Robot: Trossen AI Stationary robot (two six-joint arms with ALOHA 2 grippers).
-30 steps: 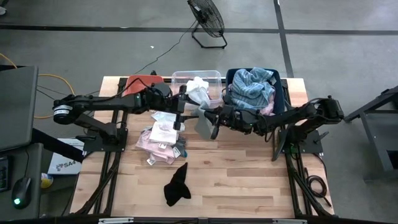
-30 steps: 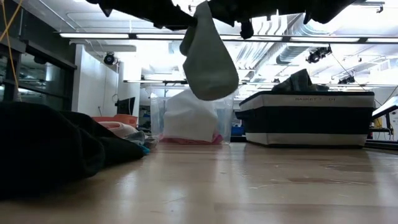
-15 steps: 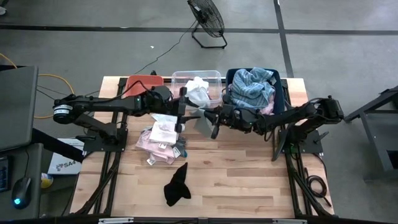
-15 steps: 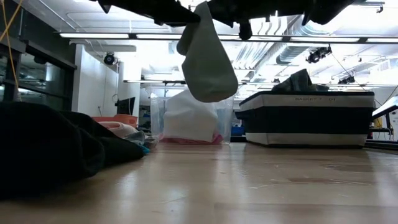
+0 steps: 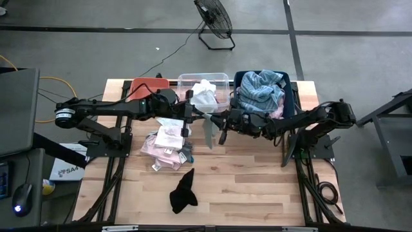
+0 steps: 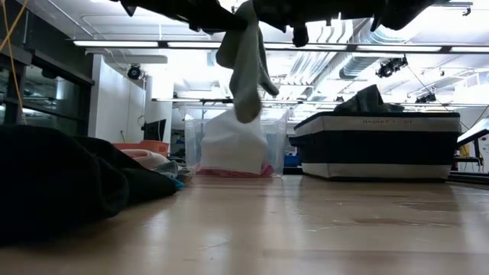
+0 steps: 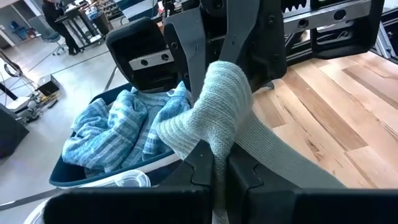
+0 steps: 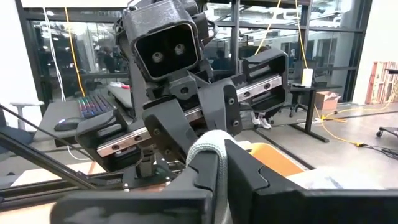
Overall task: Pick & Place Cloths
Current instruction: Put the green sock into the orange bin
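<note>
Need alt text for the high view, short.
Seen from above, the left gripper and right gripper both pinch a small grey cloth above the wooden table. A black cloth lies nearer the front edge.

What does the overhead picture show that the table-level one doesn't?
Only the overhead view shows both whole arms, the left gripper and right gripper meeting over mid-table, the black cloth as a separate piece near the front, and the blue-striped cloth heaped in the dark blue bin.

Only the table-level view shows how far the grey cloth dangles above the table, and the room behind.

Both show the grey cloth, the white cloth in the clear bin, and the table.
</note>
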